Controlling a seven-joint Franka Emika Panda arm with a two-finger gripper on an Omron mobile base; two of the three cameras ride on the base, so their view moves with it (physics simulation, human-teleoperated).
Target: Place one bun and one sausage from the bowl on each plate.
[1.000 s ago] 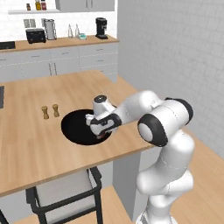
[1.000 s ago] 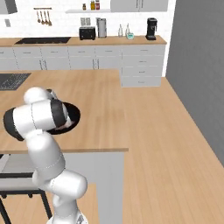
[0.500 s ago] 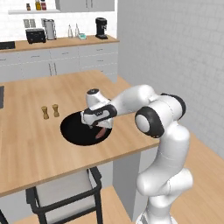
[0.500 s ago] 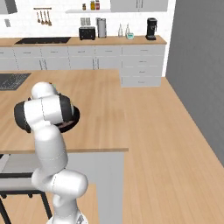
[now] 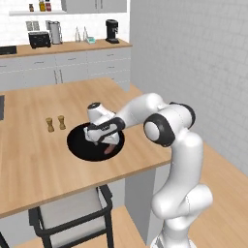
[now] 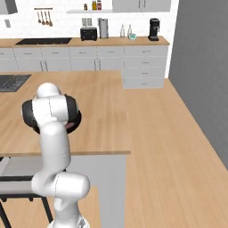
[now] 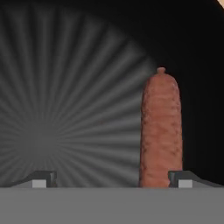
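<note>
A short reddish-brown sausage (image 7: 161,131) with rounded ends lies in the wide, shallow matte-black bowl (image 5: 80,145), toward its right rim as the left base view has it (image 5: 110,148). In the hand view it runs lengthwise just inside the right finger tip (image 7: 186,178), not pinched. The two-finger gripper (image 5: 98,139) hangs low over the bowl with its jaws spread wide apart, holding nothing. Two small brown wooden shakers (image 5: 55,124) stand together on the light wooden counter (image 5: 38,169) just left of the bowl, clear of the arm. A dark-framed chair (image 5: 72,215) sits tucked under the counter's near edge
</note>
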